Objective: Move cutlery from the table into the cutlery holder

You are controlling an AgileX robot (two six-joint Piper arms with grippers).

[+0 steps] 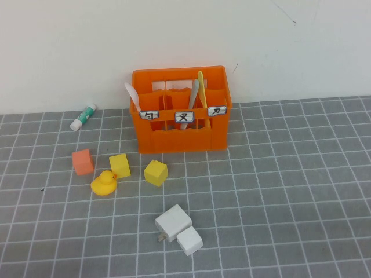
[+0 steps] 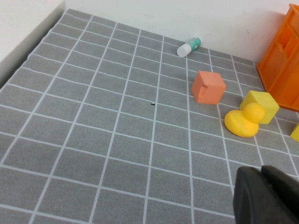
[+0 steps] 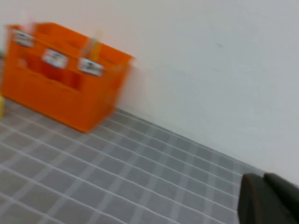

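The orange cutlery holder [image 1: 181, 110] sits at twelve o'clock on the table [image 1: 290, 191], its back just beside the white wall [image 1: 174, 35]. All three pieces are already standing inside it: the pale pink spoon [image 1: 132, 95] in the left compartment, the grey fork [image 1: 192, 98] in the middle one, and the long yellow knife [image 1: 202, 87] leaning just to the fork's right.

From the holder, at seven o'clock lies a cluster: an orange cube [image 1: 82, 161], two yellow cubes [image 1: 119, 165] [image 1: 156, 172] and a rubber duck [image 1: 104, 183] touching the left yellow cube. A glue stick [image 1: 83, 117] lies at nine o'clock by the wall. Two white charger blocks [image 1: 178, 229], touching each other, rest at six o'clock.

Wide open grid stretches across the whole right half and the near left corner.

Neither arm shows from above. The left gripper [image 2: 268, 196] hangs over bare table near the duck, fingers together, holding nothing. The right gripper [image 3: 268, 200] is well right of the holder, fingers together too, empty.
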